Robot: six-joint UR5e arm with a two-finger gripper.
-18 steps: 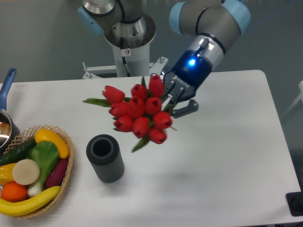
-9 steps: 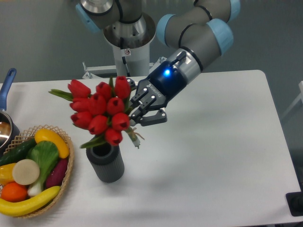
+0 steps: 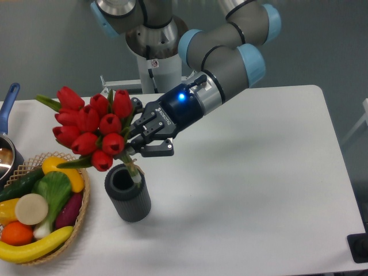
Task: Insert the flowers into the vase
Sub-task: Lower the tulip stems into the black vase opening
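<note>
At the far left edge a blue-handled pot (image 3: 7, 141) pokes into view on the white table (image 3: 270, 190). Just in front of it sits a wicker basket (image 3: 80, 215) full of toy fruit and vegetables (image 3: 37, 210), among them a yellow banana and an orange. Right of the basket stands the vase (image 3: 127, 192), upright, dark grey and ribbed, its round mouth open to the camera. Above it and leaning to the left are the flowers (image 3: 89, 126), a tight bunch of red buds tilted well off vertical, with the stem ends reaching down to the right side of the vase's rim; whether they are already inside the mouth is hard to tell. The gripper (image 3: 137, 141) has its jaws pinched on the stems just below the buds. Behind it the grey arm (image 3: 227, 54) rises toward the base at the table's back edge.
</note>
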